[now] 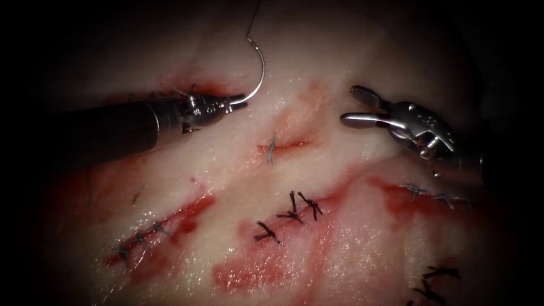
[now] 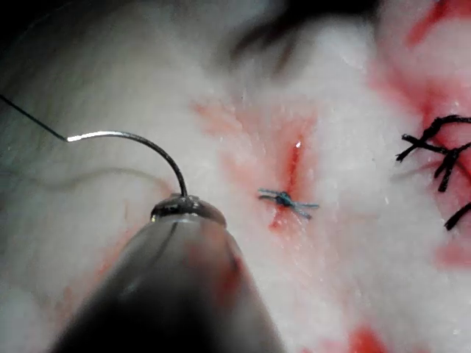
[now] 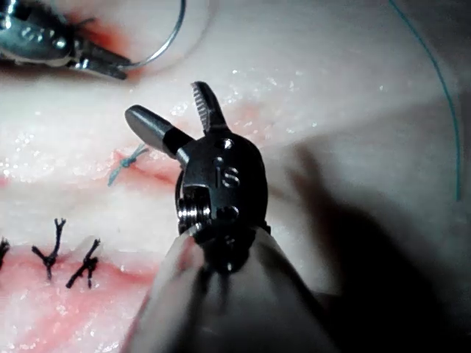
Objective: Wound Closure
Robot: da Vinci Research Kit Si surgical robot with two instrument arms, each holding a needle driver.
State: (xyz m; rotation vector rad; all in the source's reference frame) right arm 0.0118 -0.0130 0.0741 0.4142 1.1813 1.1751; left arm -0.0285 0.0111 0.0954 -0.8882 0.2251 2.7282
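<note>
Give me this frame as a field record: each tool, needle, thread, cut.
left tool: shut on the needle near one end
needle: clear of the tissue, curving up from the jaws
thread: runs up from the needle's far end
right tool: jaws open, holds nothing
cut: between the tools, one blue stitch across it

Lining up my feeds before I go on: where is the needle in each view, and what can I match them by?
Endoscope view: needle, free of the tissue, held at one end by the left tool.
Left wrist view: needle arcs from the jaws.
Right wrist view: needle, beside the left tool.
Shared landmark: blue stitch.
</note>
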